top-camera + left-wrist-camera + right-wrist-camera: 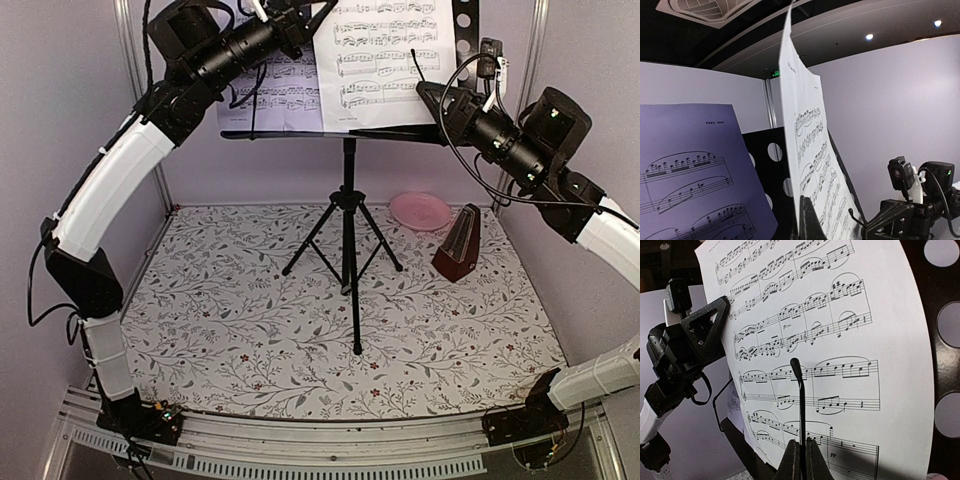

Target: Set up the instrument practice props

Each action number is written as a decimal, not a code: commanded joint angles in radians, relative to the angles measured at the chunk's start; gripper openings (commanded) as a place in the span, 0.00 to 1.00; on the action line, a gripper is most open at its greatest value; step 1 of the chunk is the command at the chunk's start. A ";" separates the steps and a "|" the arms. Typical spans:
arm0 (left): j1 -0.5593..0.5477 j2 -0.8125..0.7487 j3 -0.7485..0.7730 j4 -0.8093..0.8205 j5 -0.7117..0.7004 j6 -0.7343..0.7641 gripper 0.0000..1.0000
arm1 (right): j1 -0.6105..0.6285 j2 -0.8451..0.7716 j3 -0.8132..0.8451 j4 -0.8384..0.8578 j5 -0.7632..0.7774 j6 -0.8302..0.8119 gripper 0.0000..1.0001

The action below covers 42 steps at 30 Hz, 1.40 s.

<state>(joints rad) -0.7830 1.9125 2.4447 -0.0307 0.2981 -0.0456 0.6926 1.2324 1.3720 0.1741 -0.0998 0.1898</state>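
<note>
The black music stand [348, 215] rises on tripod legs at the table's middle, its perforated desk [932, 365] up at the back. Two white sheet-music pages rest on it, one on the left [280, 95] and one on the right [385, 60]. My left gripper [298, 28] is shut on the right page's upper left edge [807, 150], with a fingertip [815, 222] pressed to the paper. My right gripper [803, 460] is shut on the stand's thin black page-holder wire [801, 400], which lies across that page [840, 335]. The dark red-brown metronome [458, 245] stands on the table to the right.
A pink round plate [420, 210] lies behind the metronome. Grey walls close in on both sides and at the back. The floral tablecloth [250, 330] covers the table. The two arms come close to each other in front of the desk.
</note>
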 commanded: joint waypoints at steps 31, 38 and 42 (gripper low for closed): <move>-0.027 -0.082 -0.186 0.056 0.014 -0.029 0.52 | -0.002 -0.097 -0.036 0.004 -0.043 -0.048 0.48; -0.037 -0.122 -0.223 0.014 -0.026 -0.020 0.63 | -0.004 -0.146 -0.039 -0.043 0.021 -0.088 0.52; -0.062 -0.183 -0.289 0.020 -0.123 0.023 0.67 | -0.007 -0.176 -0.039 -0.088 0.114 -0.127 0.53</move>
<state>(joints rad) -0.8158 1.7912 2.2116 0.0013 0.2726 -0.0658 0.6926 1.0813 1.3376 0.1478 -0.0830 0.1093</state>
